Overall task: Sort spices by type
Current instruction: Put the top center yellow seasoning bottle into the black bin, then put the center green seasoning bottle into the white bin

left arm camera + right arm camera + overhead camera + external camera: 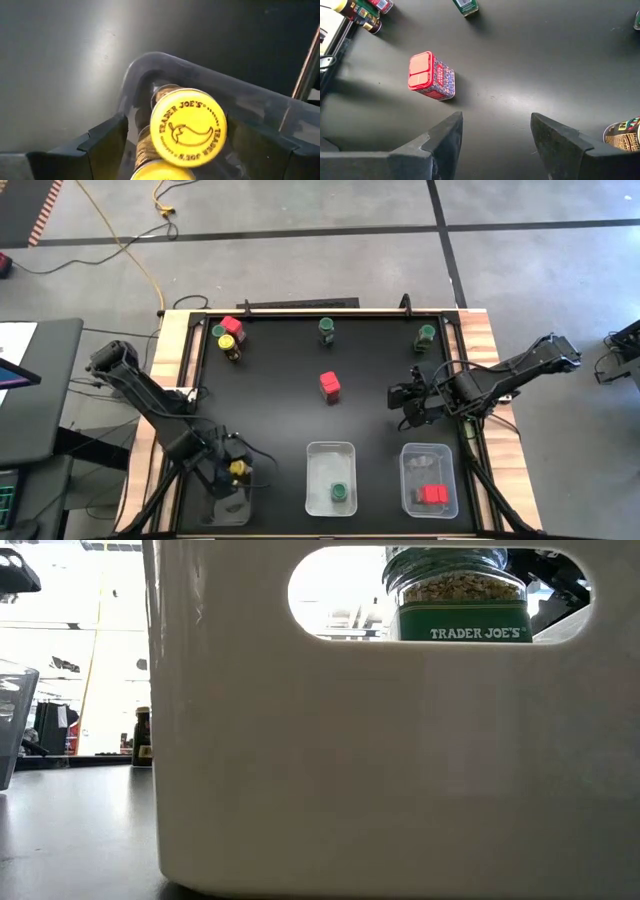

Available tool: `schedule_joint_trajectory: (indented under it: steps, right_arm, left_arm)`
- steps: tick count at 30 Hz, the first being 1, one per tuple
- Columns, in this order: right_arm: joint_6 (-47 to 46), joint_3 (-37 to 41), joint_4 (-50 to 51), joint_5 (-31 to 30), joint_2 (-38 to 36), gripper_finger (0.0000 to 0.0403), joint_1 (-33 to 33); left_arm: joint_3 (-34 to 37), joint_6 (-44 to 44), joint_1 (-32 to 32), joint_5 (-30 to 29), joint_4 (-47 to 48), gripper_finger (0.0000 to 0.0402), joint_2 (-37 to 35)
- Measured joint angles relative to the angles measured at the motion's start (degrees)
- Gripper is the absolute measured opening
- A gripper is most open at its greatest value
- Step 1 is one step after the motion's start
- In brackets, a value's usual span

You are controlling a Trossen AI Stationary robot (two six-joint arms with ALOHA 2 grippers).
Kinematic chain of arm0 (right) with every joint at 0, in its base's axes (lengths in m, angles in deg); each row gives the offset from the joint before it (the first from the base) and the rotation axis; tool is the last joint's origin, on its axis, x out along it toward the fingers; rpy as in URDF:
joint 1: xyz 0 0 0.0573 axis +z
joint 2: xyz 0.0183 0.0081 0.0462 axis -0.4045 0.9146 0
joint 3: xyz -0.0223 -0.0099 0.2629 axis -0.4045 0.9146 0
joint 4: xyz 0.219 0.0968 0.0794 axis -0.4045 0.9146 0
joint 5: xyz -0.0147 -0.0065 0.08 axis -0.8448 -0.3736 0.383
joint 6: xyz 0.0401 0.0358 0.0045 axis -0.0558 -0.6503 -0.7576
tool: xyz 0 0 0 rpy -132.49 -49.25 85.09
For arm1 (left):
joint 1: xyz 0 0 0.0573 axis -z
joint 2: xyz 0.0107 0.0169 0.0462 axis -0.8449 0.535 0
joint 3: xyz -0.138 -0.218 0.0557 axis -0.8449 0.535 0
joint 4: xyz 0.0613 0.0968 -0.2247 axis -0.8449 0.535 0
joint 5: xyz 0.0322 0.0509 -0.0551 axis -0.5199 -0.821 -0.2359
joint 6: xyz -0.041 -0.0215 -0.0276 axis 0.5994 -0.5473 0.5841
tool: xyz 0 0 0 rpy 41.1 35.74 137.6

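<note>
Spice jars are seen from above scattered over the black tabletop (280, 400): a red-lidded jar (330, 386) stands near its middle, two green-lidded jars (326, 330) stand along the far edge, and a cluster of red, green and yellow lids (230, 335) sits at the far left corner. The middle clear tray (330, 477) holds one green-lidded jar (340, 494), and the tray to its right (430, 478) holds one red-lidded jar (433, 495). The left gripper (236, 470) is placed over the left tray, left of the middle tray; the right gripper (408, 402) hovers right of the central red jar.

At table height, a green-lidded jar (457, 592) is framed through the tray's handle slot.

In the left wrist view, a yellow-lidded jar (187, 127) is seen between spread jaws, inside a clear tray (150, 70).

In the right wrist view, the jaws are held apart and empty, the red jar (430, 76) beyond them.
</note>
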Motion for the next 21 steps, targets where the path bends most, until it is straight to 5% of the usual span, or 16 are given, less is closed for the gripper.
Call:
schedule_joint_trajectory:
  steps: [14, 21]
  right_arm:
    - [6.4, 0.0, 0.1, 0.0, 0.0, 0.026, 0.0]
    - [4.5, 0.0, -1.2, 0.0, 0.0, 0.026, -0.1]
  left_arm:
    - [0.0, -16.6, -3.6, -0.3, -0.5, 0.032, -16.1]
    - [0.0, -19.2, -6.3, -8.1, -0.3, 0.032, -20.7]
